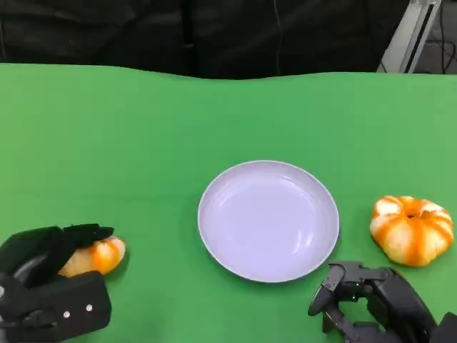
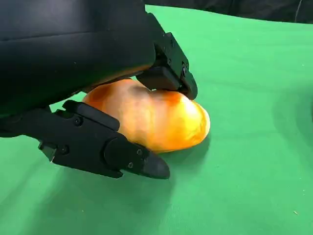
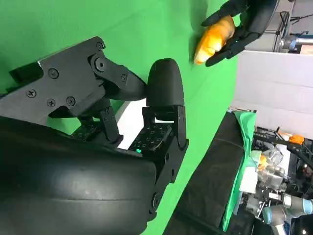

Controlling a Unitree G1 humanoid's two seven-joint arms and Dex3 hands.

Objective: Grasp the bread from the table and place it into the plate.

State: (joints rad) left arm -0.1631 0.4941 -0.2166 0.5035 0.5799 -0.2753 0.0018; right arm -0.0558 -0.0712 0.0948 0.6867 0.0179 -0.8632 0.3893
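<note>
We log the green counter (image 1: pixel 143 128) first, running wide under everything, dark backdrop behind its far edge. At its middle sits the plate (image 1: pixel 221 236), round, pale lavender, nothing in it.

Left hand (image 1: pixel 50 275) at the near left corner of the head view: black fingers draped over the top of an orange-glazed bread (image 1: pixel 100 256). In the left wrist view we see this bread (image 2: pixel 156 120) lying on the counter (image 2: pixel 244 73), one finger (image 2: pixel 168 78) pressed on its upper side and another finger (image 2: pixel 107 147) low along its near flank; the left hand has the loaf between them, not yet gripped. The bread lies well to the left of the plate, not touching it.

Right hand (image 1: pixel 371 300) at the near right, just below the plate's rim, fingers (image 1: pixel 335 282) curled slightly, together, holding nothing. The right wrist view shows the same hand (image 3: pixel 161 122) closed over green cloth, with the left hand (image 3: pixel 244 22) and its bread (image 3: pixel 212 39) far across.

A second piece, a round bread (image 1: pixel 412 229) with orange and white ribs, sits on the counter right of the plate, apart from it and just beyond the right hand
</note>
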